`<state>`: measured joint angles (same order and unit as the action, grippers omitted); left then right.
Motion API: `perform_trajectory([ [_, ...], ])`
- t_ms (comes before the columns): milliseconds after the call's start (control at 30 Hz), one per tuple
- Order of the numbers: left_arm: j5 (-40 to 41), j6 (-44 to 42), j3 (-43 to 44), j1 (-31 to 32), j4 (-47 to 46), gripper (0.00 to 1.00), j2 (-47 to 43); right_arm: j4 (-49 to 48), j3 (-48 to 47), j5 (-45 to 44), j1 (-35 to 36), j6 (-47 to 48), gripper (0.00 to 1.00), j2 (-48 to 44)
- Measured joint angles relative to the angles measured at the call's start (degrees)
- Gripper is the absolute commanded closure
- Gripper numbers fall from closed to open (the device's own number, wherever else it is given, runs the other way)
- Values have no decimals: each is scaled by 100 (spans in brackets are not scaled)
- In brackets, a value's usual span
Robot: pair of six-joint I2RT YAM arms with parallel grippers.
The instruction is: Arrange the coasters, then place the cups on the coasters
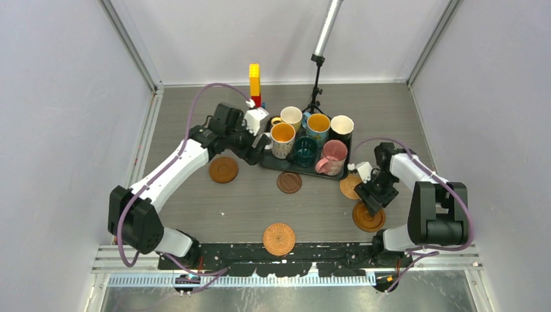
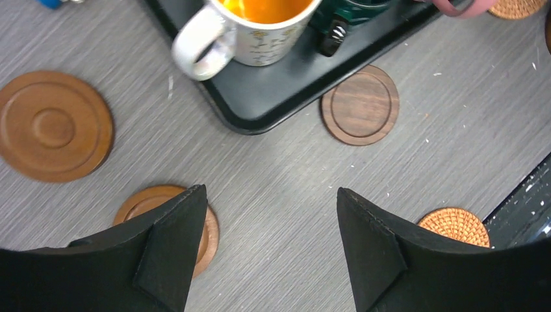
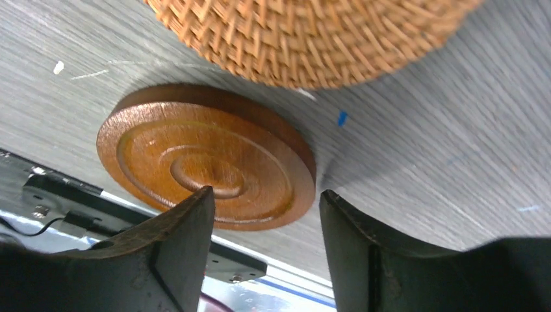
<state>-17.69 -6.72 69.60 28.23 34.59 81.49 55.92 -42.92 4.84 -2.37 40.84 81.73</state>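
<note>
Six cups stand on the black tray (image 1: 310,171); the white patterned one (image 2: 260,29) is nearest my left gripper (image 2: 269,192). That gripper hovers open over bare table, its left finger covering part of a brown wood coaster (image 2: 140,203). Another wood coaster (image 2: 52,125) lies to the left, and a dark brown coaster (image 2: 359,104) touches the tray's edge. My right gripper (image 3: 265,192) stands open low over a glossy wood coaster (image 3: 195,153), whose right edge is just in front of the gap. A woven coaster (image 3: 312,32) lies beyond it.
A second woven coaster (image 1: 279,238) lies by the table's near edge rail. A yellow-red-blue brick tower (image 1: 255,83) and a lamp stand (image 1: 316,91) rise behind the tray. Grey walls enclose the table on three sides.
</note>
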Motion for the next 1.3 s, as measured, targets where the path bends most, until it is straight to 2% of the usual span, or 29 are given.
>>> perform_trajectory([
  [200,11,55,-31,-590,101,26,-291,-461,177,-282,901,-197,55,0],
  [267,11,59,-63,-793,140,26,-354,-472,162,-302,1178,-284,57,-4],
  [533,4,59,-195,-1390,372,27,-474,-520,-122,-201,2415,-728,59,313],
  [933,-201,17,-494,-2273,761,26,-717,-542,-1624,-184,4262,-1735,62,1740],
  [1300,-518,-302,-997,-2350,1049,25,-1353,-1003,-2894,-63,5466,-2614,62,2627],
])
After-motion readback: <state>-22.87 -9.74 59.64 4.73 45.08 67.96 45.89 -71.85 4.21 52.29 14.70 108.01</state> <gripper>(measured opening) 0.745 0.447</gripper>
